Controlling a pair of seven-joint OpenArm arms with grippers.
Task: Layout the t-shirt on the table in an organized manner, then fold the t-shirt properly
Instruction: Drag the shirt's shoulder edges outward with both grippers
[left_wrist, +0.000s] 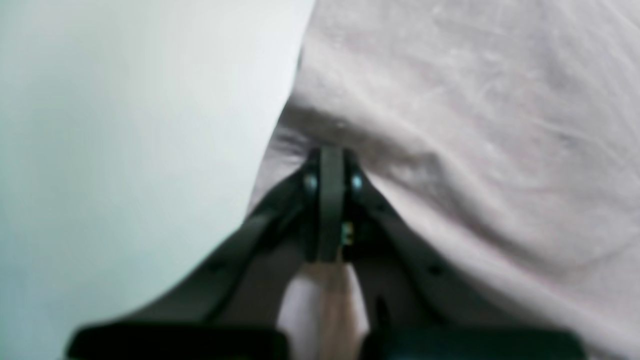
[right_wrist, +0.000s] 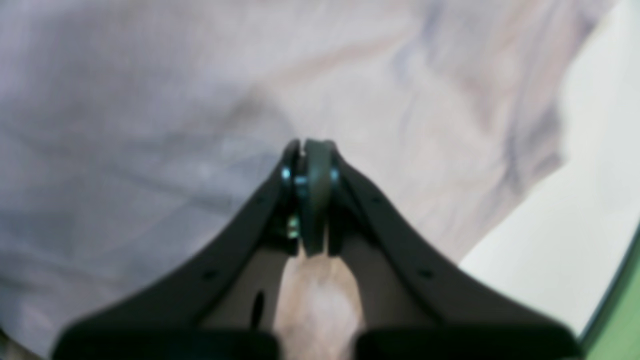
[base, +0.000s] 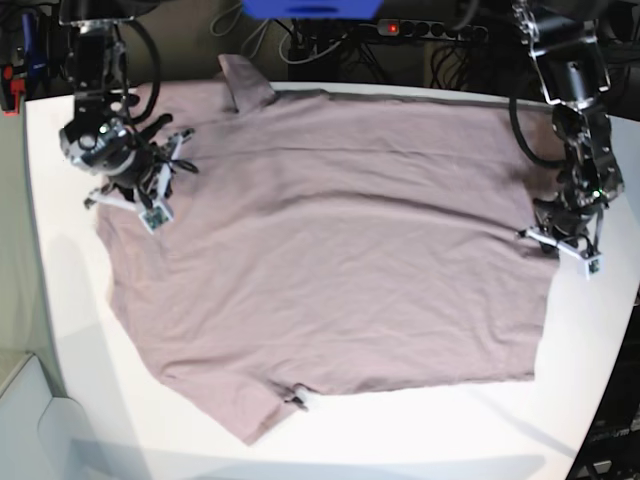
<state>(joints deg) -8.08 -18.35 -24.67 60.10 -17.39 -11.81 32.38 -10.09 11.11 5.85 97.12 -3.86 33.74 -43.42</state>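
Blur softens both wrist views, so the weave and seams of the t-shirt (base: 330, 250) are hard to read up close. In the left wrist view the left gripper (left_wrist: 331, 165) is clenched on a fold of the t-shirt near its edge, a strip of cloth showing between the finger bases; bare table (left_wrist: 125, 150) fills the left half. In the right wrist view the right gripper (right_wrist: 311, 150) is likewise closed on a pinch of cloth, with white tabletop at the right and a green strip at the lower right corner that cannot be identified.

From the base view the t-shirt lies spread over the middle of the table (base: 60, 340), mostly flat with light wrinkles, one sleeve pointing toward the near edge and another toward the far edge. A small fold near the near hem partly hides something dark, too small to make out. The left gripper (base: 563, 238) sits at the cloth's right edge, the right gripper (base: 150, 195) at its left edge. Both arms are cut off by the top of the frame. Beyond the far edge are dark cables (base: 330, 45), a power strip (base: 420, 30) with a red light and a blue object (base: 310, 8), cropped.
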